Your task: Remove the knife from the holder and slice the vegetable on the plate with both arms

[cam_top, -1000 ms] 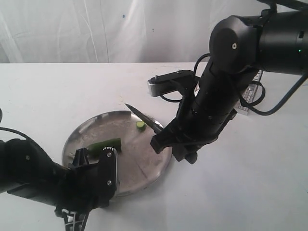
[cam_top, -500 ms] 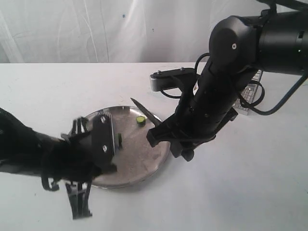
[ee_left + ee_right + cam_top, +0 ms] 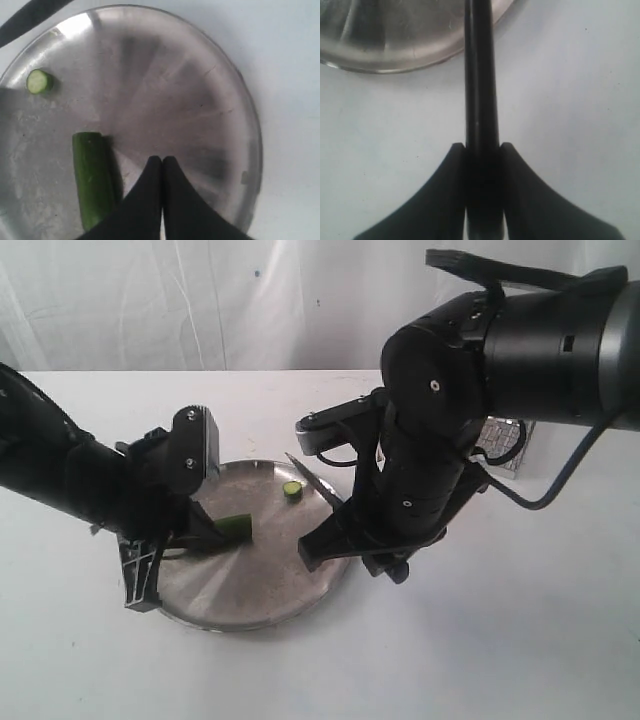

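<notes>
The steel plate (image 3: pixel 262 585) (image 3: pixel 200 100) holds a cut piece of the green vegetable (image 3: pixel 236 529) (image 3: pixel 92 180) and a small round slice (image 3: pixel 292 490) (image 3: pixel 38 81). My left gripper (image 3: pixel 212 539) (image 3: pixel 162 161) is shut and empty, its tips well above the plate, not down at the vegetable piece. My right gripper (image 3: pixel 482 150) is shut on the handle of the black knife (image 3: pixel 481 75). The blade (image 3: pixel 312 483) (image 3: pixel 30 17) points over the plate's far rim near the slice. In the exterior view that gripper is in sight at the plate's right side.
The silver wire holder (image 3: pixel 503 443) stands at the back right, mostly behind the bulky right arm (image 3: pixel 440 450). The left arm (image 3: pixel 70 485) reaches in from the left over the white table (image 3: pixel 520 620). A white curtain closes the back.
The left arm has swung from the plate's front edge up to its left side, with its shut gripper now well above the plate. The right arm with the knife has shifted slightly left.
</notes>
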{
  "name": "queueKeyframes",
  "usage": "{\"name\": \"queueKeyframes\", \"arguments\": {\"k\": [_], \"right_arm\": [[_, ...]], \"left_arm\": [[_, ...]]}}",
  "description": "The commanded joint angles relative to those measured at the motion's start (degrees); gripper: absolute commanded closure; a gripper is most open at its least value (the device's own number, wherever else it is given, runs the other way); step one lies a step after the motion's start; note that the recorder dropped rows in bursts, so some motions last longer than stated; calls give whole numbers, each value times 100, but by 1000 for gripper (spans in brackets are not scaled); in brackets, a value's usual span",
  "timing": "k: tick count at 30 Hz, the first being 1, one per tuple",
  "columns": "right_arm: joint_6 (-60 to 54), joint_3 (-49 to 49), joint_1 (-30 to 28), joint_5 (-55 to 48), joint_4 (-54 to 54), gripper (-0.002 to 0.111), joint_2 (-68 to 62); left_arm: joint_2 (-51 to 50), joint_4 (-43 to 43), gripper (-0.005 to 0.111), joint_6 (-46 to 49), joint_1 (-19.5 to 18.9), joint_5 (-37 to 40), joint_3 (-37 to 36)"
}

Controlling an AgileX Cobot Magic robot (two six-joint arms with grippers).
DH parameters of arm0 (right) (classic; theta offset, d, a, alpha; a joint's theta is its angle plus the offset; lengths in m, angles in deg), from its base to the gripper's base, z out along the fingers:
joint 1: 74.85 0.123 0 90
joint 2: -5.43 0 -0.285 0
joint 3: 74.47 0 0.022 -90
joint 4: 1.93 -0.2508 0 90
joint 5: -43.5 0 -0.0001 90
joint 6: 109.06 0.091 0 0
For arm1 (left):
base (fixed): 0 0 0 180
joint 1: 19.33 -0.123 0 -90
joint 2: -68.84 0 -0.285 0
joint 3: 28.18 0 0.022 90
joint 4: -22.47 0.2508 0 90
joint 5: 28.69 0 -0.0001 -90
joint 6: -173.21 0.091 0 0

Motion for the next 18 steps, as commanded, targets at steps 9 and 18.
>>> {"name": "queueKeyframes", "arguments": {"k": [9, 18], "right_arm": [[-158, 31, -10, 550, 216, 108, 9], [-187, 31, -10, 529, 172, 108, 9]], "left_arm": [[-1049, -55, 40, 807, -22, -1269, 111], [-1402, -64, 52, 736, -22, -1752, 243]]}}
